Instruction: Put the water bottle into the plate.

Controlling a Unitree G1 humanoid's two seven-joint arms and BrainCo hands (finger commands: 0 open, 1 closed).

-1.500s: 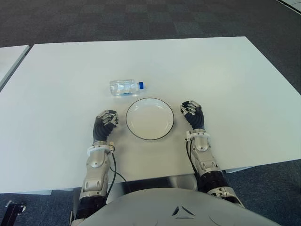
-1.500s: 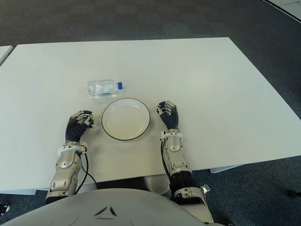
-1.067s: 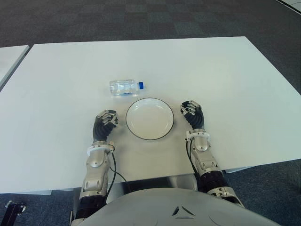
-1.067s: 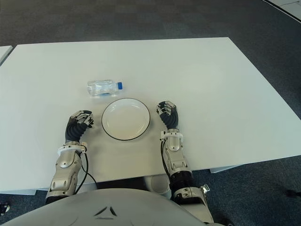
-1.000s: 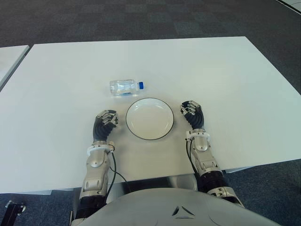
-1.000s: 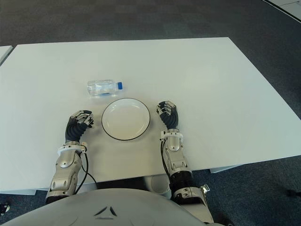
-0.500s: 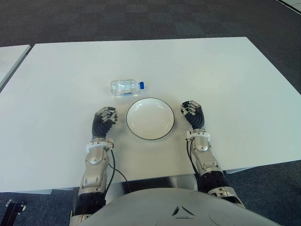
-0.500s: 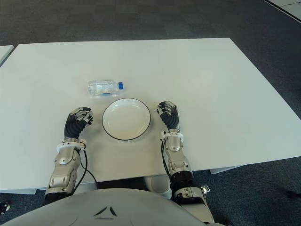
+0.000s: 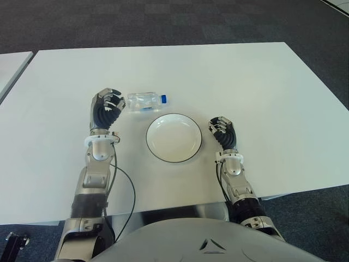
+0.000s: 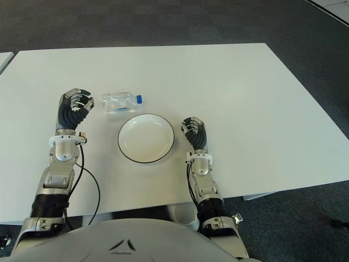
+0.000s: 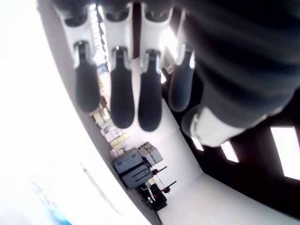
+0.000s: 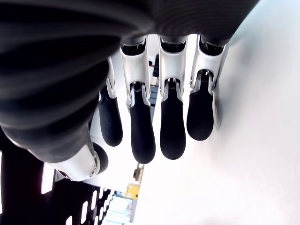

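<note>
The bottle (image 9: pixel 145 101) lies on its side on the white worktop (image 9: pixel 245 87), just behind the plate (image 9: pixel 174 137) — not in it. The left robot hand (image 9: pixel 107 106) is just left of the bottle, fingers loosely curled, holding nothing. The right robot hand (image 9: pixel 223 131) shows just right of the plate — half-curled, empty.

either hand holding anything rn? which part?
Nothing held. Left hand is beside the clear plastic water bottle, not gripping it; right hand is empty beside the white plate.
</note>
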